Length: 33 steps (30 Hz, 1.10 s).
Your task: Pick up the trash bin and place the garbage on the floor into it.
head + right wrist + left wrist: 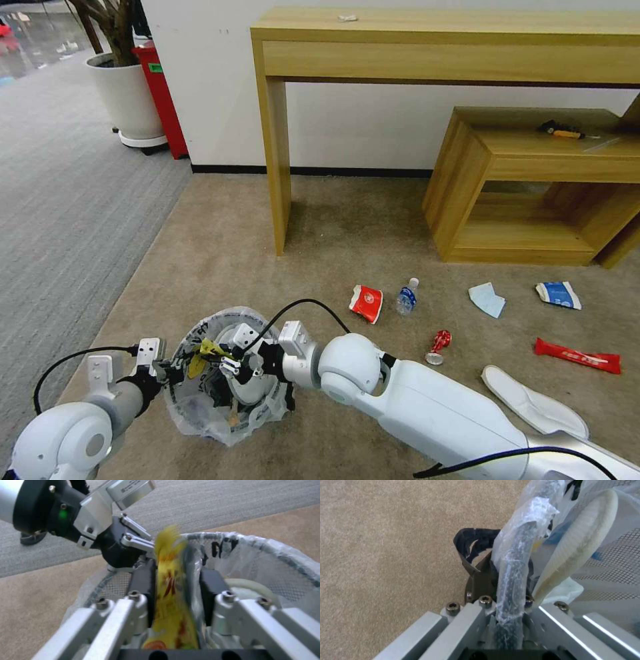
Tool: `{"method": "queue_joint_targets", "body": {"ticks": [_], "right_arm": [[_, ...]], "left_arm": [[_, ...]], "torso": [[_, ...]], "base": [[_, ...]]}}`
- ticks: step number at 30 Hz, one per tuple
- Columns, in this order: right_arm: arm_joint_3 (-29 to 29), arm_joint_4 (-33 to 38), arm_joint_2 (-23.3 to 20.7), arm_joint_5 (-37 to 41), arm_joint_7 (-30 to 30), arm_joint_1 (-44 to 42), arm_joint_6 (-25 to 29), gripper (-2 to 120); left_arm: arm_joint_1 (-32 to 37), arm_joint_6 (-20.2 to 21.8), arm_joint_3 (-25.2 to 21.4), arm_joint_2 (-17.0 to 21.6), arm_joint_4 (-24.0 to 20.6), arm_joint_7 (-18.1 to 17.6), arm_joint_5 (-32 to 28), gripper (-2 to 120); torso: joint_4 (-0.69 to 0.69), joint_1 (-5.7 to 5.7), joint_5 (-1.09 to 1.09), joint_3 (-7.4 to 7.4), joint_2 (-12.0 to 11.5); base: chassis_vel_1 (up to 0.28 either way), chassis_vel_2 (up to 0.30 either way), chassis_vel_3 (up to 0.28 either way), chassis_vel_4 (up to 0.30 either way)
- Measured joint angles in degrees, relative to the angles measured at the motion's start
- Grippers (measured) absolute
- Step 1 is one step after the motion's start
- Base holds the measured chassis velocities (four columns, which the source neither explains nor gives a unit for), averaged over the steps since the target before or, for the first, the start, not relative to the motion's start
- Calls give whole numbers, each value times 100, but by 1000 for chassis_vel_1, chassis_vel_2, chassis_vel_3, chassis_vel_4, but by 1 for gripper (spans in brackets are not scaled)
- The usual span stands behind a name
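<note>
At the lower left of the head view, our left gripper (pixel 168 369) was pinched on the bag-covered rim of the trash bin (pixel 227 420), which sat tilted just above the floor (pixel 220 253). Our right gripper (pixel 225 363) hung over the bin's mouth near the lower centre, its pads opening to release a yellow wrapper (pixel 170 597); a white slipper (pixel 583 542) already lay inside against the liner. To do this step well, we judged the wrapper should be let go only once it sat well inside the rim, since so light a piece could cling to a pad or catch on the crinkled bag. Right of centre, the red cup (pixel 367 303), small bottle (pixel 407 297), red can (pixel 438 347), mask (pixel 487 299) and second slipper (pixel 533 403) were left on the carpet
</note>
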Motion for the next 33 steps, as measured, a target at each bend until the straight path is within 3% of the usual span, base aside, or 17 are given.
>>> {"method": "queue_joint_targets", "body": {"ticks": [3,13,14,18,26,29,30,33], "right_arm": [[94,45,4,-4,16,-32,-2,46],[373,73,44,-36,66,-174,66,76],[683,103,62,-35,175,-248,96,86],[1377,57,-116,-51,219,-394,153,96],[2266,-505,-615,-208,405,-1028,226,100],[2534,-1492,-681,-634,481,-1524,486,100],[2534,-1492,-681,-634,481,-1524,486,100],[2677,-2286,-456,-1032,372,-1727,657,100]], "left_arm": [[-5,0,3,0,28,4,0,0],[-29,0,9,-4,70,-17,-14,0],[-14,0,-38,-6,113,-1,-19,0],[26,0,-124,-9,165,52,-19,0],[63,0,-190,-37,190,110,-9,0],[85,0,-194,-49,153,136,14,0],[85,0,-194,-49,153,136,14,0],[113,0,-195,-60,109,137,21,0]], "torso": [[0,0,0,0,0],[1,0,1,0,0],[2,0,1,0,0],[3,0,1,0,0],[-1,0,2,0,1],[-1,0,2,0,0],[-1,0,2,0,0],[0,-1,2,0,0]], "base": [[0,0,0,0],[0,0,0,0],[0,0,0,0],[0,0,0,0],[0,0,0,0],[0,0,0,0],[0,0,0,0],[0,0,0,0]]}}
